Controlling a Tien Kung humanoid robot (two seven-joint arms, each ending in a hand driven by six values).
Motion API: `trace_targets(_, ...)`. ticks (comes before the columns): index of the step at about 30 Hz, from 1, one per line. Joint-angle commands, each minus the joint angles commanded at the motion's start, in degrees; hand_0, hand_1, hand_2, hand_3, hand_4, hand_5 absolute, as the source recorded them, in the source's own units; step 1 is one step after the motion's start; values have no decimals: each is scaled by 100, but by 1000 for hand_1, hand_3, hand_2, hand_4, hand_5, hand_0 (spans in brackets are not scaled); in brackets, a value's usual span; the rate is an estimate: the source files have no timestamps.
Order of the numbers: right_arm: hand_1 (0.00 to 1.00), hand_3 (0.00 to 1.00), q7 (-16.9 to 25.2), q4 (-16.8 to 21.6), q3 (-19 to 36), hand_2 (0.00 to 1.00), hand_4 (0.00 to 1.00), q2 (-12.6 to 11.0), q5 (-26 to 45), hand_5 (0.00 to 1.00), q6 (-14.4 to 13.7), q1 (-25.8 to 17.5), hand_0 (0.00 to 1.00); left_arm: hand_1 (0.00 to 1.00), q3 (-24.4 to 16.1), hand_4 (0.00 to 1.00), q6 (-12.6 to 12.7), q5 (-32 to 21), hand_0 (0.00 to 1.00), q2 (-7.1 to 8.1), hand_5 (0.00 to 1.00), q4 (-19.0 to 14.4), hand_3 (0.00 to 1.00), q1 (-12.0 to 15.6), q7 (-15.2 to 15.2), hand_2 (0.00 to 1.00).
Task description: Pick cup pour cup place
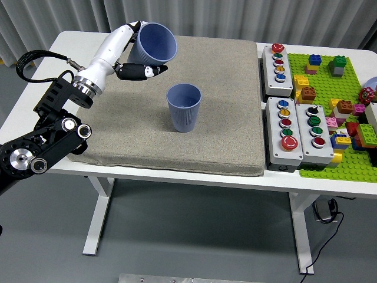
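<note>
So from my seat the left hand [132, 50] has its fingers wrapped around a blue ribbed plastic cup [153, 44], held up off the beige fabric mat [224, 118] at the far-left part of it, mouth tipped toward the camera and slightly up. The second blue ribbed plastic cup [184, 107] stands upright mid-mat, well apart from the held one. My read: the pick is done and the pour looks finished or nearly so, since the held cup isn't over the standing one right now. I can't tell if anything's inside either. What's left is setting the held cup down.

Plenty of bare mat to the left for that. Only real obstacle is the standing cup itself. The grey button boxes [294, 132] and green brick baseplate [347, 112] sit off right on the white table [70, 44], out of the way. Right arm isn't visible.
</note>
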Motion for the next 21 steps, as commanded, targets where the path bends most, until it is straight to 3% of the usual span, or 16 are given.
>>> trace_targets(3,696,604,1,0,6,642,12,1,-4,301,1,-5,698,513,-138,765,-192,-745,547,-44,85,17,519,184,-134,525)
trace_targets(5,696,605,0,1,15,642,12,4,-13,302,1,-9,698,514,-251,767,-179,-1276,548,-92,85,14,518,322,-217,525)
trace_targets(10,696,605,8,-3,30,642,12,7,-24,302,1,-24,698,514,-436,767,114,-2121,548,-229,85,37,518,675,-524,525)
trace_targets(19,696,605,12,-4,30,642,12,20,-13,302,0,-48,698,525,-539,770,908,-1655,549,-502,98,270,521,1050,-939,527)
trace_targets(21,696,605,9,-2,30,642,12,25,-12,302,-1,-57,698,525,-556,770,982,-1616,549,-565,98,340,521,1104,-1050,527)
